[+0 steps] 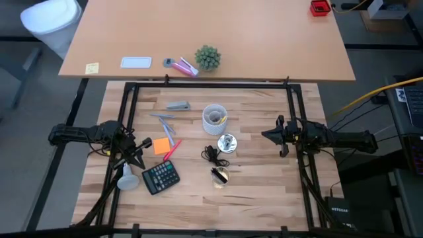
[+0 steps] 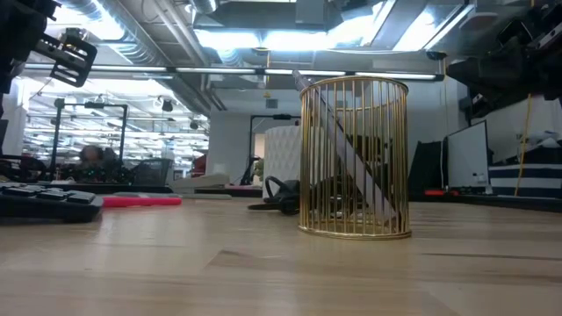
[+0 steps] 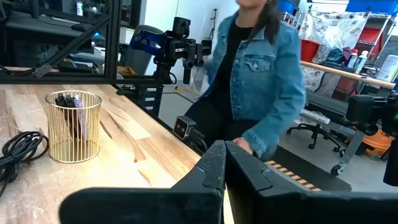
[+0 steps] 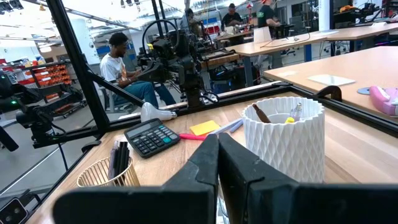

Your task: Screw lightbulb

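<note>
Both arms parked at the tabletop (image 1: 264, 188) edges, nothing held. Left gripper (image 1: 137, 158) at the left side, jaws pressed together, empty; left wrist view confirms the fingers meet. Right gripper (image 1: 283, 137) at the right side, jaws likewise pressed together, empty.

Lightbulb (image 1: 125, 177) lies on its side near the front-left corner, just left of the calculator (image 1: 160, 177) and just in front of the left gripper. Silver socket (image 1: 227, 143) with its black cord (image 1: 210, 154) sits mid-table, behind the gold wire cup (image 1: 220, 176) and in front of the white ribbed cup (image 1: 214, 119). Bulb and socket well apart.

Risks from here, as judged:
- Bulb is round and lying loose; a pinch off-centre could roll it into the calculator or off the near edge.
- Orange sticky note (image 1: 161, 146) and pens (image 1: 170, 147) lie along the way to the socket; a low carry could drag them.
- Socket appears unfixed; twisting the bulb may spin it or tug the cord unless the right gripper steadies it.
- Tilted entry could cross-thread.
</note>
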